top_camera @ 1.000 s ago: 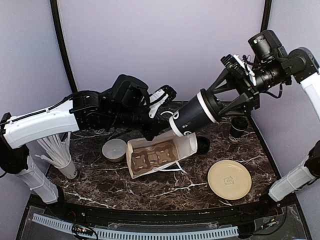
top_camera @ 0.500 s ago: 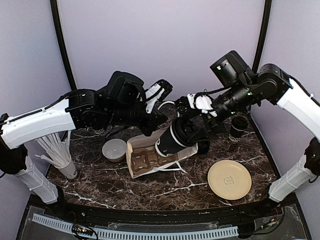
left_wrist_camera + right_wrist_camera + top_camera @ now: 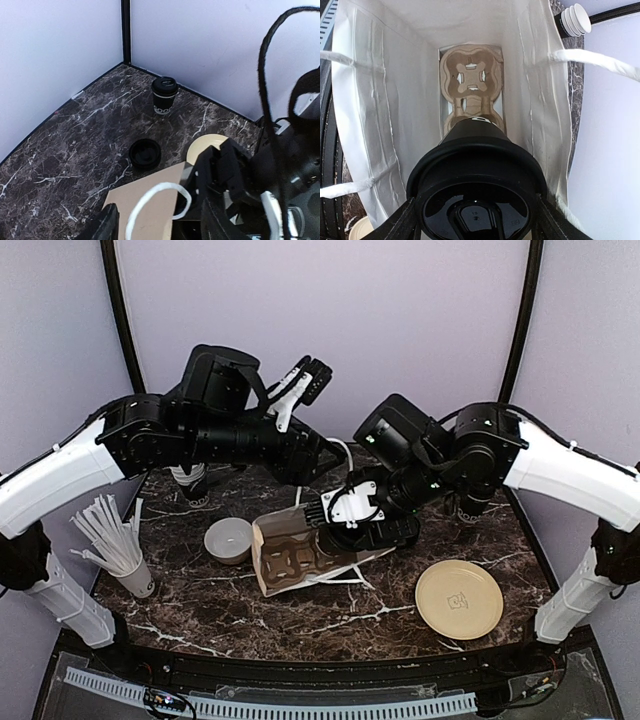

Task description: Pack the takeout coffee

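Moved: the right arm has come down from its lifted pose and its cup now sits low inside the bag; the left arm has risen and its jaws have parted.
Right end effector [image 3: 473,222]: gripping the held cup [image 3: 475,150], one finger on each side of the lid.
Held cup: lid toward the wrist camera, base inside the open paper bag [image 3: 380,100], over the nearer pocket of the pulp carrier [image 3: 470,80]; if it is seated, I cannot tell.
Left end effector [image 3: 160,222]: open, above the bag edge; the white handle loop [image 3: 157,197] lies between the jaws.
Second cup [image 3: 164,95]: upright with lid, in the far corner of the surface [image 3: 75,145], well apart from the bag.
Lid stack [image 3: 145,153]: between second cup and bag.
Plate [image 3: 458,598]: right of the bag.
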Controlling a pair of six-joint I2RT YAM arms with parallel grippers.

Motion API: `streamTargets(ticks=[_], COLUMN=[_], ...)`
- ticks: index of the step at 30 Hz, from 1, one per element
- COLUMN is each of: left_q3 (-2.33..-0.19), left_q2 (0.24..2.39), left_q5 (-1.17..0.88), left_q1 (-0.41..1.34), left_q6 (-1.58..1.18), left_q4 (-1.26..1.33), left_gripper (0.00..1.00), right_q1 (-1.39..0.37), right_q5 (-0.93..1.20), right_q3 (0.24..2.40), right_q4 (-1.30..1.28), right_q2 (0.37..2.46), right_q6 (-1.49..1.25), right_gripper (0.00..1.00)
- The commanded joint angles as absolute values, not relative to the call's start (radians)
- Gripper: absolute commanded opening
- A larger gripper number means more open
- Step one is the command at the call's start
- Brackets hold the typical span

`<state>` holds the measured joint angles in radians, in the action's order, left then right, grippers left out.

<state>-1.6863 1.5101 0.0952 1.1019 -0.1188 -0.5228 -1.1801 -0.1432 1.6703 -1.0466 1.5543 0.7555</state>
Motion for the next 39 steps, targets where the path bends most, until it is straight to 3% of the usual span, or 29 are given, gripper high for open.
streamTargets(ticks=[1,6,12,18,25,39], left_q3=[-1.717,-1.65,-1.42,-1.314,-1.227,-1.235], left_q2=[1.409,1.351,1.329,1.359,1.386,1.533], left_q5=[0.074,0.248,0.257,0.245,0.1,-0.195], left_q1=[1.098,1.043,0.866,0.82,0.755,0.741], left_q6=[-0.124,-0.069,-0.088,-0.068,-0.094,-0.098], left_q4=[-0.524,-0.499,-0.348,-0.265,-0.213,-0.246], left_gripper=[0.64,0.71,0.73,0.73,0.73,0.69], right_q1=[-1.205,-1.272,-1.361,-1.467,-1.466,-1.348], right_q5=[-0.22,-0.306,-0.413,-0.543,-0.621,-0.563], right_q3=[1.718,1.712,1.602,1.414,1.469,1.407], right_q4=[-1.091,-1.135,-1.097,-1.027,-0.948,-0.806], right_q2=[1.58,1.583,1.543,1.497,1.576,1.6], right_q6=[0.8,0.828,0.864,0.914,0.894,0.845], right_gripper=[0.52,0.52,0.53,0.53,0.53,0.52])
